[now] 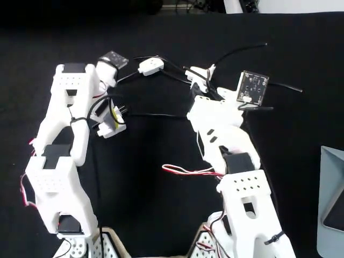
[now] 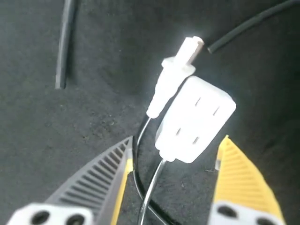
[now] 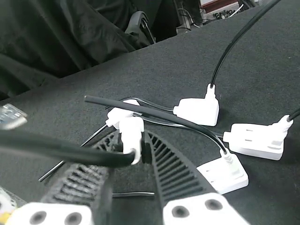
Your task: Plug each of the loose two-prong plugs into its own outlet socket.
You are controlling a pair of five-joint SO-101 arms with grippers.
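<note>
Inspection at the black surface (image 1: pixel 145 204): two white arms stand side by side, with black cords trailing across the cloth between them. The left hand (image 2: pixel 177 139) stands apart, one grey finger (image 2: pixel 101 176) and one yellow finger (image 2: pixel 239 180) on either side of a white outlet block (image 2: pixel 194 119), and neither is seen pressing on it. The block lies with its slotted face toward the wrist camera, and nothing is seated in those slots. A loose white plug (image 2: pixel 171 82) lies against the block's side, its two prongs (image 2: pixel 193 46) pointing away from the hand. A thin white cord (image 2: pixel 150 197) and a black cord (image 2: pixel 136 164) run back between the fingers. The right hand (image 3: pixel 134 140) is clamped on a second white plug (image 3: pixel 131 131), its black fingers (image 3: pixel 173 173) closing on it from both sides. A thick black cord (image 3: pixel 61 150) crosses in front of that hand. Beyond it, near one another on the cloth, lie white outlet blocks, three of them with corded plugs seated in them. From overhead, a white cord fitting (image 1: pixel 150 65) lies on the far part of the surface between the two arm tips, with black cords leading off either end.
</note>
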